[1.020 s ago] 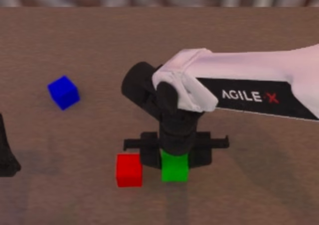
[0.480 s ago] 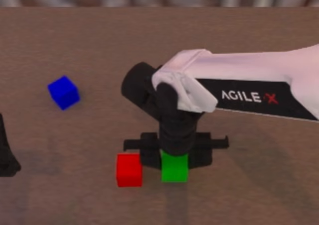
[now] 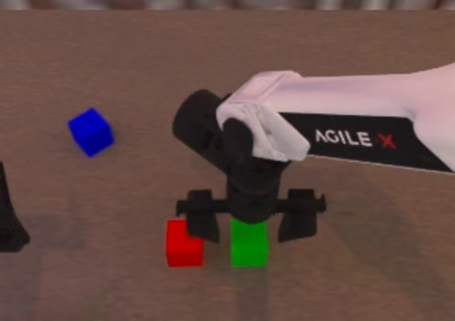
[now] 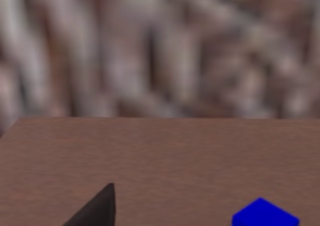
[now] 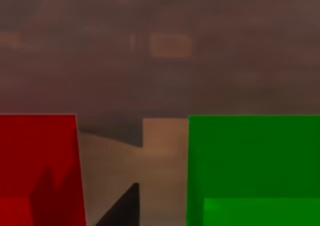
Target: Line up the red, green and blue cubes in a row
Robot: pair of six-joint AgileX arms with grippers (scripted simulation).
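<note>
The right tool (image 3: 250, 221) hangs directly over the green cube (image 3: 249, 243), its fingers now spread wide to either side, where half a second ago they were closed in against the cube; the cube has been let go. In the top view the green cube sits on the counter (image 3: 142, 65) just beside the red cube (image 3: 184, 242), a narrow gap between them, fronts level. The blue cube (image 3: 90, 131) lies well apart from the green one, up and toward the counter's left. The left tool (image 3: 8, 218) is parked at the counter's left edge; whether it is open I cannot tell.

The left wrist view shows the blue cube (image 4: 265, 215) nearby on bare counter.

The right wrist view shows the red cube (image 5: 37, 168) and green cube (image 5: 252, 168) side by side, apart.

Judging from this, two cubes are placed; the blue one remains.
</note>
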